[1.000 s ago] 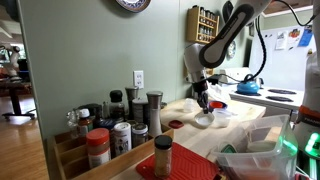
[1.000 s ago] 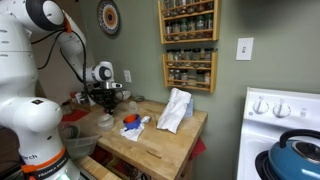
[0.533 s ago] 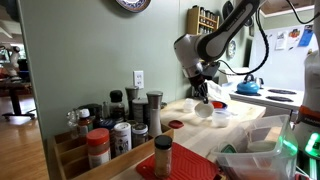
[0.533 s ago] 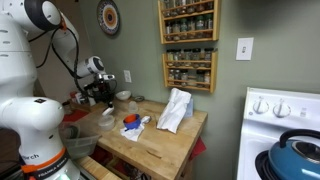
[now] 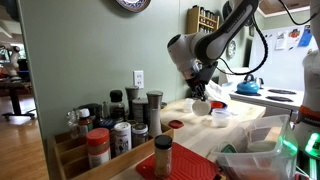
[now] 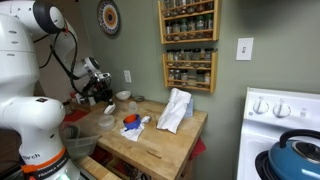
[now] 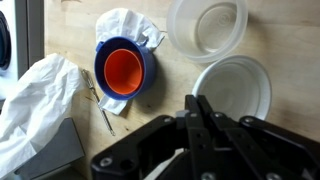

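we count three pale round bowls: a white bowl (image 7: 232, 88) in the fingertips, a clear bowl (image 7: 207, 25) just past it, on the wooden counter, and another white bowl back by the wall. the first two look empty. the pincer holds the white bowl by its rim, tilted and lifted off the counter. beside the clear bowl sits one blue bowl (image 7: 147, 75) with one orange cup (image 7: 124, 68) nested inside it, on a crumpled white napkin (image 7: 125, 22). one larger white cloth (image 7: 35, 100) lies further off, near the counter's edge, and one thin metal tool (image 7: 100, 108) lies between it and the blue bowl. in both exterior views the pincer (image 5: 203, 92) (image 6: 100, 95) is raised clear of the counter. in an exterior view we count two spice racks (image 6: 188, 20) on the wall and one blue kettle (image 6: 300, 155).
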